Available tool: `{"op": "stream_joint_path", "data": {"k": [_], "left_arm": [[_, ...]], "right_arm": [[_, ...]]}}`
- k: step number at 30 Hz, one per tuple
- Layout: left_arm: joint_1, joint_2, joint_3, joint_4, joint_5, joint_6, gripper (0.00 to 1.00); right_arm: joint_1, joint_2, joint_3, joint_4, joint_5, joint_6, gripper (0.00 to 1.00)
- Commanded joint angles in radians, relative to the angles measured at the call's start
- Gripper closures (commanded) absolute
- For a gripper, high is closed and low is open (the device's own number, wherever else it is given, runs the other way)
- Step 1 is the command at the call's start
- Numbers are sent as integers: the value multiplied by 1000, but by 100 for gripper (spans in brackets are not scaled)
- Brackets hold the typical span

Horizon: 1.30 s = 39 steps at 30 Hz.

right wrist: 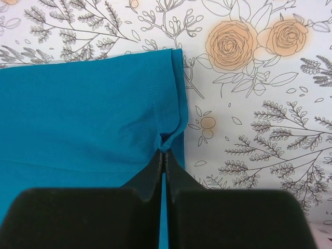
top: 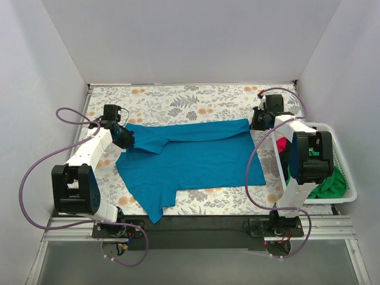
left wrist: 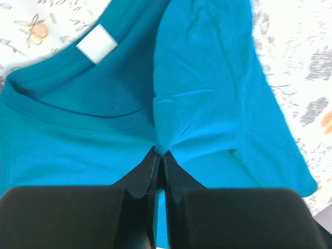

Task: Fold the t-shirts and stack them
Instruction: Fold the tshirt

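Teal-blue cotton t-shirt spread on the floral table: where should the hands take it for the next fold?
On the teal-blue cotton t-shirt, likely the flat, unfolded near long edge: left hand at the near sleeve, right hand at the near hem corner, both coming from the robot's side. Both now pinch the folded far edge.

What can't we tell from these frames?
1. Top external: the right arm covers most of the white basket; only scraps of green shirt and red shirt show, count unknown.
2. Left wrist: the neck label of the teal t-shirt is blown out, unreadable.
3. Both wrist views: fabric layers inside the left pincer and right pincer are hidden between their shut jaws.
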Motion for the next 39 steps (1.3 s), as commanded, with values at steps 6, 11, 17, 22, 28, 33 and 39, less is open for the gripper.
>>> {"op": "stream_joint_path", "data": {"k": [6,11,17,22,28,33,39], "left_arm": [[10,-58,-102,15,-23,-18,100],[10,-63,-148,30,-20,-18,100],[10,-110,-144,15,-36,14,74],[11,-136,-131,41,-95,103,36],[16,-46,-69,148,-86,201,25],[19,110,16,245,-84,284,25],[77,252,161,323,-130,370,27]], "right_arm": [[-5,50,11,-52,9,15,97],[-5,47,31,-105,12,26,73],[-7,-41,41,-190,61,52,49],[4,-133,41,-219,32,45,44],[22,-181,62,-213,-23,32,48],[21,-90,143,-181,-103,72,50],[21,54,263,-129,-117,115,51]]}}
